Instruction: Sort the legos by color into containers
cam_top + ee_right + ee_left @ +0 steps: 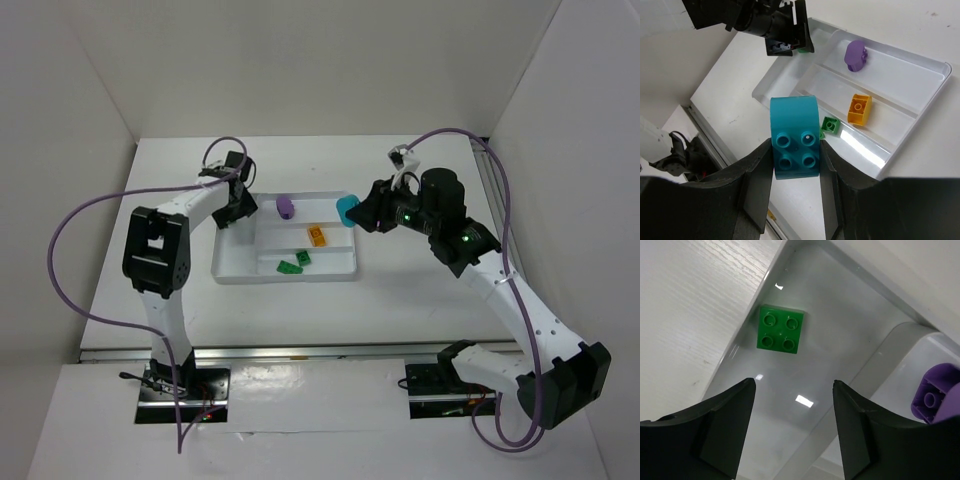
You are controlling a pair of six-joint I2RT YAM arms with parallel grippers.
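Note:
The white tray (285, 279) lies mid-table. My right gripper (356, 214) is shut on the cyan brick (346, 209) and holds it above the tray's right end. In the right wrist view the cyan brick (795, 137) sits between both fingers, studs toward the camera. My left gripper (242, 222) hangs open and empty over the tray's left section, where a green 2x2 brick (780, 329) lies. An orange brick (317, 236) lies in the middle strip. Two small green bricks (296, 263) lie in the front strip.
A purple brick (286, 207) lies in the tray's back strip and also shows in the left wrist view (939, 395). White walls enclose the table on the left, back and right. Purple cables arc above both arms.

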